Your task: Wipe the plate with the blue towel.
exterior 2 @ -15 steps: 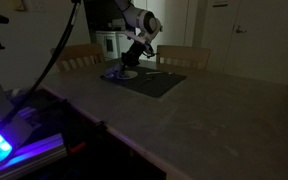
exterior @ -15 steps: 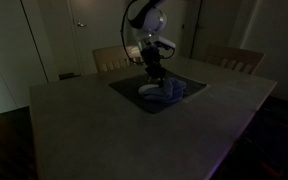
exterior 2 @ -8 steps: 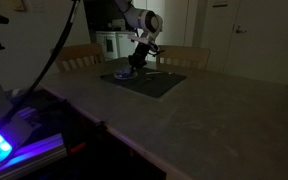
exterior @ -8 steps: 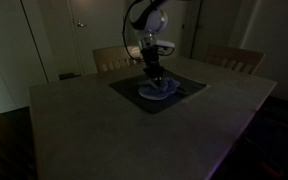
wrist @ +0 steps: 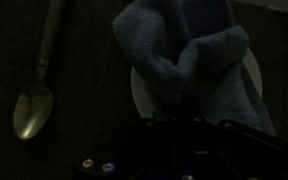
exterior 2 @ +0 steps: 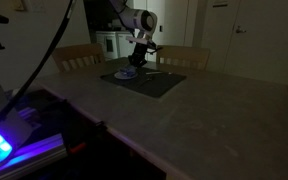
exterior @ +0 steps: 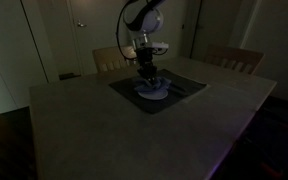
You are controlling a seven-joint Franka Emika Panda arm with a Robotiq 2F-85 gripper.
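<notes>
Half the wrist view is towel [wrist: 189, 60] — a blue bunch whose folds gather toward the dark housing at the bottom edge, where the fingers are lost in shadow. From that gathering I judge the claw [exterior: 149, 80] to be closed on the towel, pinching it from above. In an exterior view it stands upright over the plate with the cloth pressed beneath it. The plate [wrist: 137, 92] shows only as pale slivers of rim on either side of the cloth, so the towel lies on it and covers most of its face. Near the plate lies a spoon [wrist: 34, 105], bowl at the lower end, apart from both rim and cloth. All of this sits on a dark mat [exterior: 124, 88] on the far half of the counter [exterior: 94, 135]. Beyond the mat, chairs [exterior: 109, 58] stand against the far edge, and behind them is a door [exterior: 79, 35], too dim to say more.

The step in hand is the wipe itself: cloth on plate, claw pressing. How much has been wiped I cannot tell. The next move, as I judge it, calls for a firm grip and light downward pressure while sweeping the bunch out to the uncovered rim — in arcs small enough that the plate doesn't slide on the mat and the cloth doesn't catch the spoon.
</notes>
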